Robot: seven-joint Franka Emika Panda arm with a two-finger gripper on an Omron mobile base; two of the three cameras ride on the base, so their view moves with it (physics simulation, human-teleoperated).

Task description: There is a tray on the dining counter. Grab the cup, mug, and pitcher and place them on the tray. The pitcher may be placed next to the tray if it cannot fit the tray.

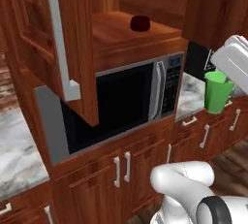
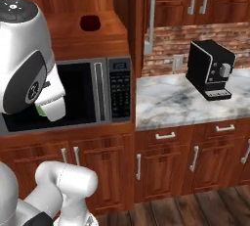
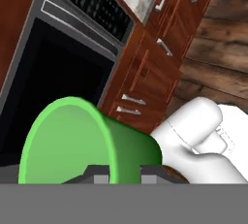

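Observation:
My gripper is shut on the bright green cup, which hangs in the air to the right of the microwave, in front of the counter edge. In the hand view the cup lies sideways between the fingertips with its open mouth facing the camera, and the gripper clamps its wall. A sliver of the cup peeks out behind the arm in the right base view. The dark maroon mug stands on the wooden shelf above the microwave, and the right base view shows the mug there too. The tray, dining counter and pitcher are out of view.
A built-in microwave sits under the shelf. An open cabinet door juts out at upper left. A black coffee machine stands on the marble counter to the right. Wood cabinets and drawers line the wall below.

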